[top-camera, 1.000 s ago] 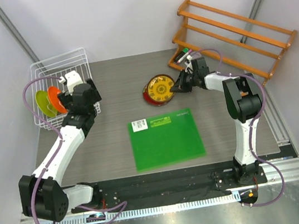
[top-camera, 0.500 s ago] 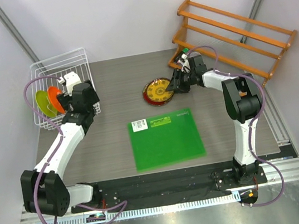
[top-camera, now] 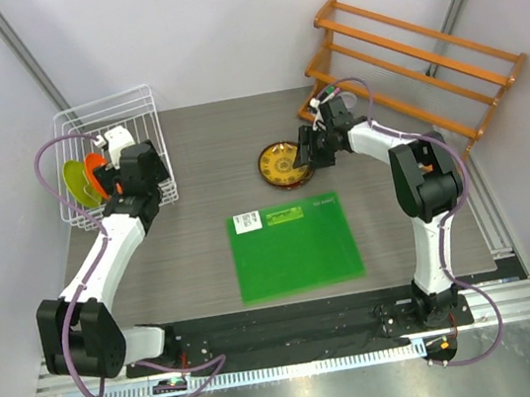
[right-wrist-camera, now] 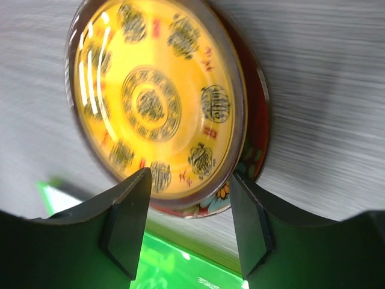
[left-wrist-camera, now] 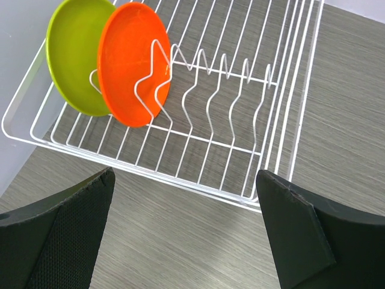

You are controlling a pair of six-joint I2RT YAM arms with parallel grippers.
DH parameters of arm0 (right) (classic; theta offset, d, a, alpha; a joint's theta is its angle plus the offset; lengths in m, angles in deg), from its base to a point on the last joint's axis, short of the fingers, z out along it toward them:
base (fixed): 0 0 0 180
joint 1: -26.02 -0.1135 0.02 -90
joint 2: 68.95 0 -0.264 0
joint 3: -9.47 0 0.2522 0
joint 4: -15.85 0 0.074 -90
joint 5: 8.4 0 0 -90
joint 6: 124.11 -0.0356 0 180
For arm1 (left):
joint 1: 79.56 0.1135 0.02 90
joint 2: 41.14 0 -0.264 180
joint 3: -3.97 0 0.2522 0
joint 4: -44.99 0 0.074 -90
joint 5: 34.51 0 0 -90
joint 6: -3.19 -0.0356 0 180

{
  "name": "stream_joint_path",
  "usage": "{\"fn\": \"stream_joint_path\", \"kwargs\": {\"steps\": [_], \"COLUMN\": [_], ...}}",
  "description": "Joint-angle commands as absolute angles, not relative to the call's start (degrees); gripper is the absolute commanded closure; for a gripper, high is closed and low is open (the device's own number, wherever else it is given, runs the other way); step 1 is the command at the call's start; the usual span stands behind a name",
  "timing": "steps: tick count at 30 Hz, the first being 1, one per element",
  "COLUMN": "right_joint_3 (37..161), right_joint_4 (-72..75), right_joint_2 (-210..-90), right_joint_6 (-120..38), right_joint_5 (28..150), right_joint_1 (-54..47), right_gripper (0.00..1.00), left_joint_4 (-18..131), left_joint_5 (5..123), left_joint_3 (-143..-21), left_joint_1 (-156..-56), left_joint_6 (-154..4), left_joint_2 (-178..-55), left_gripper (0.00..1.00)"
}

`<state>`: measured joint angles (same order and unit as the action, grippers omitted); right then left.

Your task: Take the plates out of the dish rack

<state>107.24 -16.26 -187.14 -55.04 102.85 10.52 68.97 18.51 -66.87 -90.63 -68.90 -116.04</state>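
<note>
The brown-yellow patterned round plate (right-wrist-camera: 156,102) lies off-centre on the dark red floral plate (right-wrist-camera: 257,141) on the grey wood-grain table (top-camera: 201,168); a finger of the right gripper (right-wrist-camera: 189,180) snagging its rim could drag it off. Those jaws stand partly apart astride the near rim, clamping nothing. The left gripper (left-wrist-camera: 183,174) hangs wide open and empty before the white wire dish rack (left-wrist-camera: 240,90), where the plain orange plate (left-wrist-camera: 129,60) and lime green plate (left-wrist-camera: 72,54) stand.

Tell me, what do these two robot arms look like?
The left arm and right arm each have slim white links between chunky black joints, with a purple cable looping loosely alongside. The left pincer and right pincer each have two broad black wedge-shaped fingers.
</note>
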Motion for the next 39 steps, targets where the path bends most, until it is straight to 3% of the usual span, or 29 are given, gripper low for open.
{"fn": "stream_joint_path", "kwargs": {"steps": [1,13,34,39], "right_joint_3": [107.00,104.98,105.32,105.58], "right_joint_4": [-19.88,-19.80,-17.86,-17.69], "right_joint_2": [-181.81,-176.36,-179.51,-180.57], "right_joint_6": [-53.44,-52.65,-52.13,-52.13], "right_joint_5": [91.03,82.83,89.07,90.30], "right_joint_1": [10.91,10.82,10.82,10.91], "right_gripper": [0.39,0.34,0.34,0.37], "left_joint_4": [69.47,68.86,60.43,59.19], "left_joint_5": [19.10,19.45,26.48,27.89], "left_joint_3": [-69.11,-69.99,-80.98,-83.08], "left_joint_1": [-89.23,-83.26,-71.04,-69.98], "left_joint_6": [-67.56,-67.21,-68.17,-68.35], "left_joint_2": [-116.55,-117.52,-137.99,-142.03], "left_gripper": [0.01,0.01,0.01,0.13]}}
